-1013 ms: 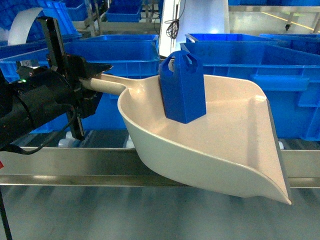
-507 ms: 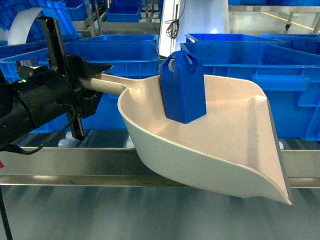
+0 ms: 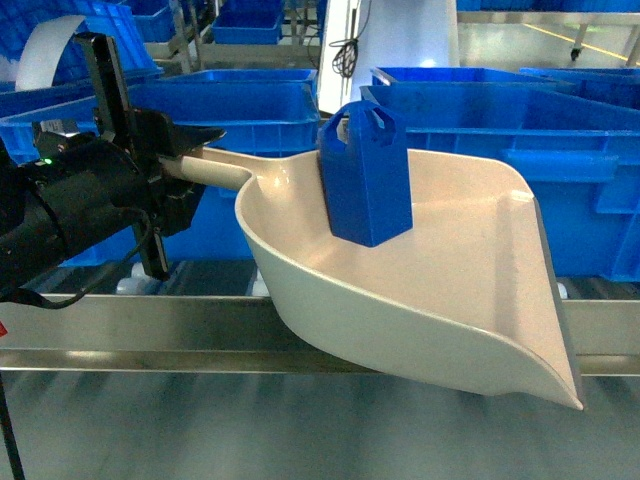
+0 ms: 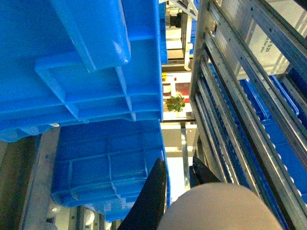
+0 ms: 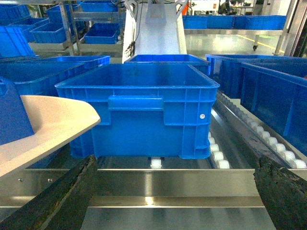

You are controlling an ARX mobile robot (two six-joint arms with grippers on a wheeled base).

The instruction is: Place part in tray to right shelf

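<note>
left gripper (image 3: 190, 165): jaws pinched on the handle of the tray (image 3: 470, 290), arm black, far left of the head view. compared with the frames half a second and a second back, nothing has shifted: tray, part and arm sit in the same places. judgement: a hold or pause, tray hanging over the front rail of the right shelf (image 3: 150, 330), not yet set down or tipped.

part (image 3: 367, 172): upright in the tray, leaning at the back wall near the handle end, well short of the grey lip. so it is carried, not delivered.

blue crates (image 3: 520, 110) stand behind the tray on the shelf.

views: left wrist camera shows only the rounded cream handle (image 4: 220, 208) between dark jaws, plus crate undersides and roller rails; no part visible. right wrist camera shows what the head view hides: white rollers (image 5: 218, 155) beside a crate (image 5: 139, 112), tray edge at left. right gripper (image 5: 177, 191): jaws spread wide, holding nothing.
</note>
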